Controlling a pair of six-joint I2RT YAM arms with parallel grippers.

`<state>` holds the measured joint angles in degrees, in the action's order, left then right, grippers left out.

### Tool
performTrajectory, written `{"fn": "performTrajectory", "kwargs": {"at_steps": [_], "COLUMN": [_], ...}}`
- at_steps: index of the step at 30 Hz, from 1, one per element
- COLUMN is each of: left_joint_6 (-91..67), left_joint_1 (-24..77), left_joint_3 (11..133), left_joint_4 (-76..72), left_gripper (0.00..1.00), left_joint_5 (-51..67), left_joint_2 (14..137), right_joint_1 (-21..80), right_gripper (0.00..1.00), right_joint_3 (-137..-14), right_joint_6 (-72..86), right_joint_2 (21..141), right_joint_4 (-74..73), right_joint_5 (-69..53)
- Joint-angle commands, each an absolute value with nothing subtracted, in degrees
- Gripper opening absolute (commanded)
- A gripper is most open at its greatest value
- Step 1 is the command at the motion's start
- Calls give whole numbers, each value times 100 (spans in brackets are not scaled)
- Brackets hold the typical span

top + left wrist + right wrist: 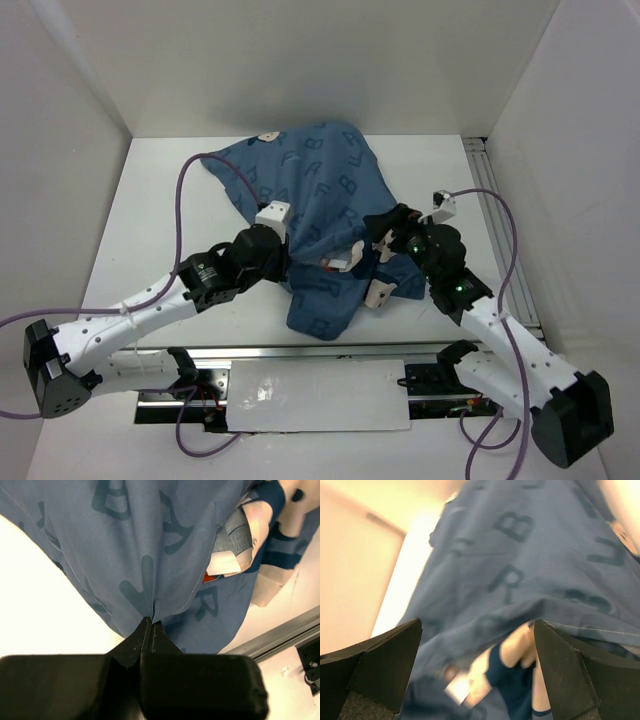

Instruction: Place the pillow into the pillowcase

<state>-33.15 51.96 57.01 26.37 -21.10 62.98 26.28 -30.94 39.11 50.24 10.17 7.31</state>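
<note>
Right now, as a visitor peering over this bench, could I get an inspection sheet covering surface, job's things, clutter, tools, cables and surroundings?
Surface: white table, bare around the cloth.
Job's things: pillowcase crumpled at centre; pillow not seen as such, possibly inside, cannot tell.
Clutter: nothing seen.
Tools: left tool shut on a pillowcase fold; right tool open over the pillowcase.
Cables: purple cables loop from both arms over the table.
Surroundings: white walls on three sides; metal rail along the right edge.
</note>
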Motion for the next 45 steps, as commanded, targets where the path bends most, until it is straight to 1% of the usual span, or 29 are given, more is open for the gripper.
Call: {"fn": "performTrajectory", "kwargs": {"at_steps": [1,2,7,10,11,13,14,15,16,20,21,22,25,28,29,30,31,35,37,40,42,43,45], "left_joint_6": [-3560,-3629,-3630,-3577,-3525,-3524,-3472,-3472,-3472,-3419,-3419,-3419,-3419,-3366,-3366,-3366,-3366,-3419,-3480,-3480,-3533,-3533,-3533], "left_joint_1": [5229,5229,5229,5229,5229,5229,5229,5229,5229,5229,5229,5229,5229,5229,5229,5229,5229,5229,5229,5229,5229,5229,5229], "left_joint_3": [5906,5906,5968,6021,6021,6082,6134,6135,6196,6196,6196,6196,6248,6249,6249,6249,6197,6135,6135,6073,6073,6073,6073], "left_joint_4": [2399,2399,2399,2347,2347,2294,2294,2294,2294,2242,2241,2241,2241,2241,2293,2294,2294,2294,2294,2294,2294,2294,2294], "left_gripper": [0,0,0,0,0,0,0,0,0,0,0,0,0,0,0,0,0,0,0,0,0,0,0], "left_joint_5": [-2346,-2347,-2460,-2461,-2461,-2461,-2461,-2409,-2408,-2286,-2285,-2285,-2285,-2285,-2285,-2285,-2285,-2285,-2285,-2285,-2285,-2285,-2285], "left_joint_2": [6425,6425,6364,6302,6302,6302,6302,6302,6302,6249,6249,6188,6135,6073,6073,6021,6021,6021,6021,6021,6073,6073,6073], "right_joint_1": [2681,2681,2733,2733,2733,2935,2996,3067,3128,3261,3261,3261,3313,3428,3428,3428,3480,3533,3533,3586,3586,3586,3638], "right_gripper": [100,100,100,100,100,78,59,35,4,2,0,0,0,0,28,48,51,54,60,60,62,65,67], "right_joint_3": [-3445,-3445,-3699,-3753,-3753,-3666,-3613,-3612,-3534,-3463,-3463,-3463,-3884,-4008,-4077,-4130,-4131,-3938,-3771,-3569,-3568,-3568,-3568], "right_joint_6": [2526,2522,2066,1592,1426,1337,1449,1450,1450,1581,1643,1644,1564,1512,1512,1512,1460,1459,1459,1669,1670,1722,1723], "right_joint_2": [4484,4482,4622,4807,4869,4939,5000,5158,5255,5800,6088,6256,6905,7136,7137,7058,6823,6111,5942,5889,6002,6003,6125], "right_joint_4": [-374,-378,-1545,-1959,-1960,-1785,-1688,-1444,-1294,-257,-72,156,105,-79,-262,-351,-430,-712,-773,-773,-939,-940,-1020], "right_joint_5": [-191,-289,-422,-824,-1131,-1370,-1319,-1101,-1038,-1037,-985,-932,-932,-616,-615,-554,-554,-334,-518,-641,-642,-642,-502]}}
